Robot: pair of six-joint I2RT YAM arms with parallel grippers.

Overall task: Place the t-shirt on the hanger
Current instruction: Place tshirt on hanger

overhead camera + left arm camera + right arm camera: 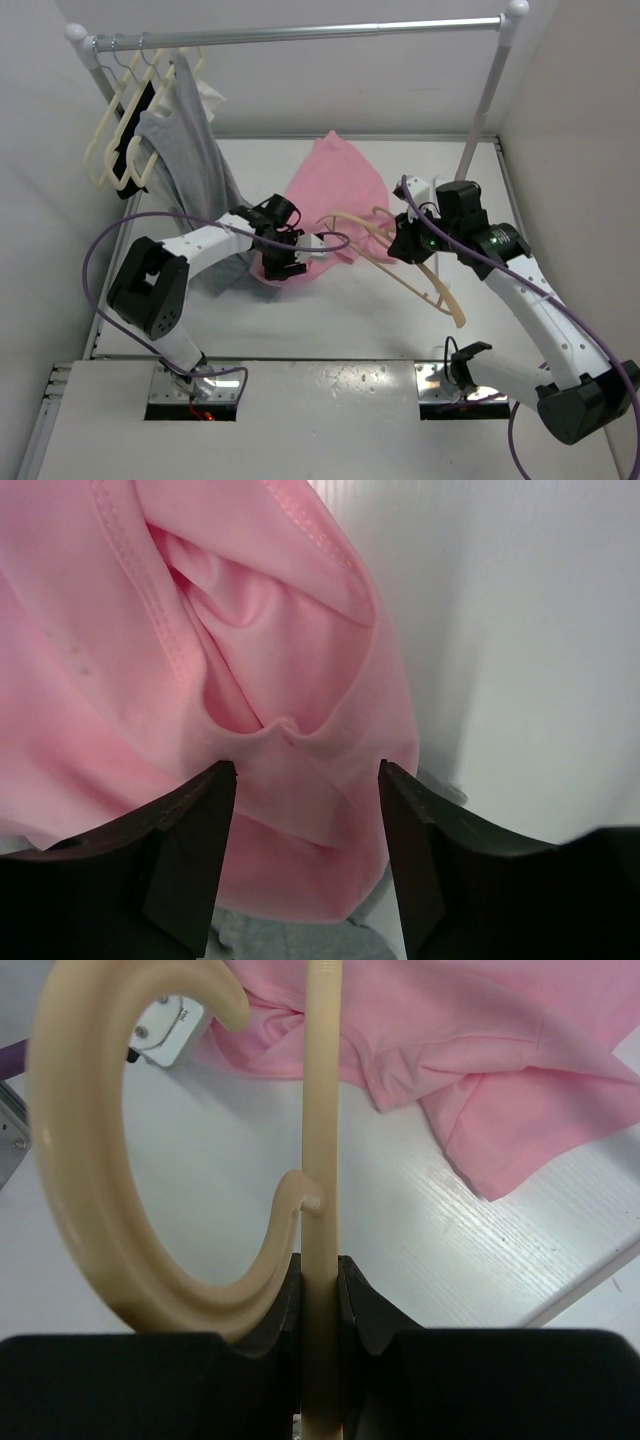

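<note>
The pink t-shirt [335, 185] lies crumpled on the white table, mid-back. My left gripper [285, 252] is at its near-left edge. In the left wrist view the gripper [307, 775] is open, and folds of the t-shirt [250, 630] lie between and beyond its fingers [190, 830]. My right gripper [405, 243] is shut on the peach-beige hanger [435, 285] and holds it just right of the t-shirt, with one arm reaching over the pink cloth. In the right wrist view the gripper [320, 1270] clamps the hanger's bar [320, 1110] beside the hook [80, 1160]. The t-shirt [480, 1050] lies beyond.
A clothes rail [300, 33] spans the back. At its left end hang a gray garment [190, 130], bunched cream hangers [105, 140] and a black garment [135, 125]. The gray cloth also shows under the pink in the left wrist view [290, 940]. White walls close in both sides.
</note>
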